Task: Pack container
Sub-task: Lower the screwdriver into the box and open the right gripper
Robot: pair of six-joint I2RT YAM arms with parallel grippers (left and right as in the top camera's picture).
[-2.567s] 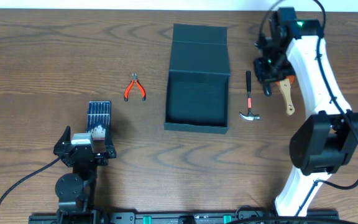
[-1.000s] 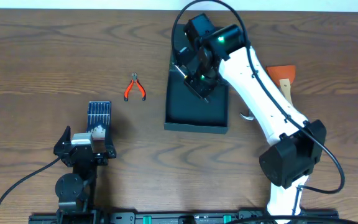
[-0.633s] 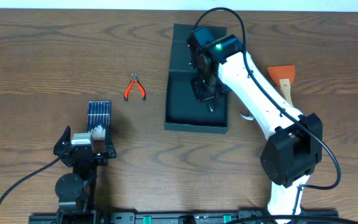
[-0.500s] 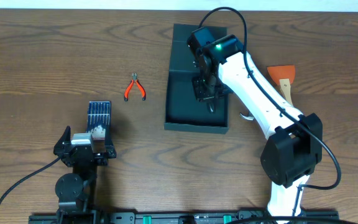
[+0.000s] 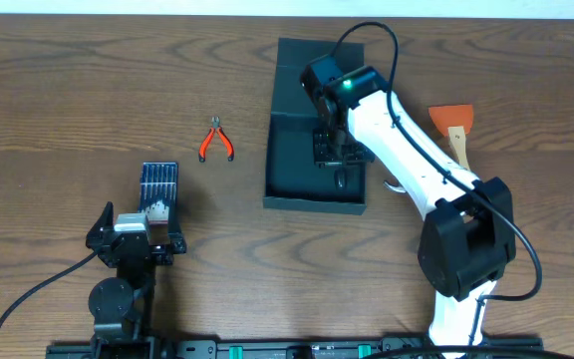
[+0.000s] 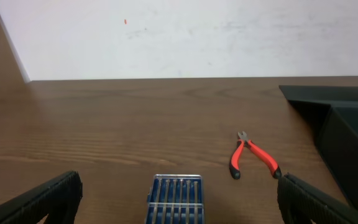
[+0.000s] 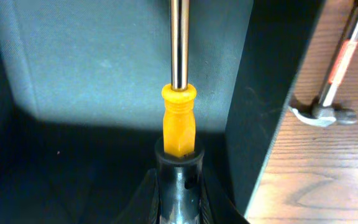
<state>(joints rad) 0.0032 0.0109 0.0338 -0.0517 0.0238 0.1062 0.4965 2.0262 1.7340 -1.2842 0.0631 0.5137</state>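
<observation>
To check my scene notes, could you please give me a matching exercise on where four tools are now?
Things:
1. red-handled pliers
2. yellow-handled screwdriver with a steel shaft
3. blue ribbed rectangular case
4. steel-headed hammer with a partly red handle

Places:
A. on the table in front of the open left gripper
B. held by the right gripper over the dark teal-green square container's floor
C. on the table beside the container's right wall
D. on the table left of the container, far from both grippers

Pairs: 1-D, 2-B, 3-A, 4-C
</observation>
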